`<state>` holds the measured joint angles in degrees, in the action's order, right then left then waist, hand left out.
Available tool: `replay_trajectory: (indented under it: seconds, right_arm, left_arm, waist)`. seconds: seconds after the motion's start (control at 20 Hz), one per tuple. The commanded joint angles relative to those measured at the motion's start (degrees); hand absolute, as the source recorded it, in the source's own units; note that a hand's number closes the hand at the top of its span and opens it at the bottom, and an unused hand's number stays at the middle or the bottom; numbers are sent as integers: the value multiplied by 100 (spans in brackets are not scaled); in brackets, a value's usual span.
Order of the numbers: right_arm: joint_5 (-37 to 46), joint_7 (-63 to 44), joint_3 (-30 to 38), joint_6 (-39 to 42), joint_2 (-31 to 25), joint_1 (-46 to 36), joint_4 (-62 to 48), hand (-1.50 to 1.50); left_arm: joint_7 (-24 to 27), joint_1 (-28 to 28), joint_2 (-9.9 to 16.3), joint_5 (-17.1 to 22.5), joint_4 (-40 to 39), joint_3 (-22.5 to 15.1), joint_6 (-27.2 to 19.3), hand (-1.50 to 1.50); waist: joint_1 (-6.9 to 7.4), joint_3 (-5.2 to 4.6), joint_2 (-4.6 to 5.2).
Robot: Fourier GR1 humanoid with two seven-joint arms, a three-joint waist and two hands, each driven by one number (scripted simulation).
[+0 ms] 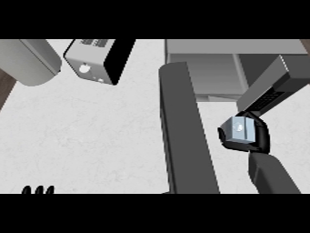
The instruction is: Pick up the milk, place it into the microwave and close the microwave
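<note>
A small light-blue milk carton (238, 128) is held in my right hand (251, 139), whose black fingers curl round it. Hand and carton hang just in front of the open microwave (211, 73), whose grey cavity shows at the upper right. The microwave's dark door (184, 132) stands swung open, reaching down the middle of the view to the left of the hand. Only the fingertips of my left hand (37, 190) show at the lower left edge, pointing up and resting.
A toaster-like black and silver appliance (97, 59) stands at the back left. A rounded grey object (23, 59) lies at the far upper left. The white counter (83, 136) spreads across the left half. Dark wooden floor shows past both side edges.
</note>
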<state>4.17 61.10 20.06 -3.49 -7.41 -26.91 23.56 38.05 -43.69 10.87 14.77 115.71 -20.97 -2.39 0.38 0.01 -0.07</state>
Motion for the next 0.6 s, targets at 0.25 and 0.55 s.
replay_trajectory:
  seconds: [0.25, 0.55]
  right_arm:
    - [74, -876, -727, 204, 101, 1465, 2306, 150]
    - [-330, -1796, -1168, 1000, 277, 2406, 4306, 150]
  left_arm:
    - [-235, -19, 76, -34, 288, -121, -122, -150]
    - [-262, -314, 9, -104, 664, -320, -335, -150]
  waist:
    - [-103, -9, -32]
    - [-115, -9, -36]
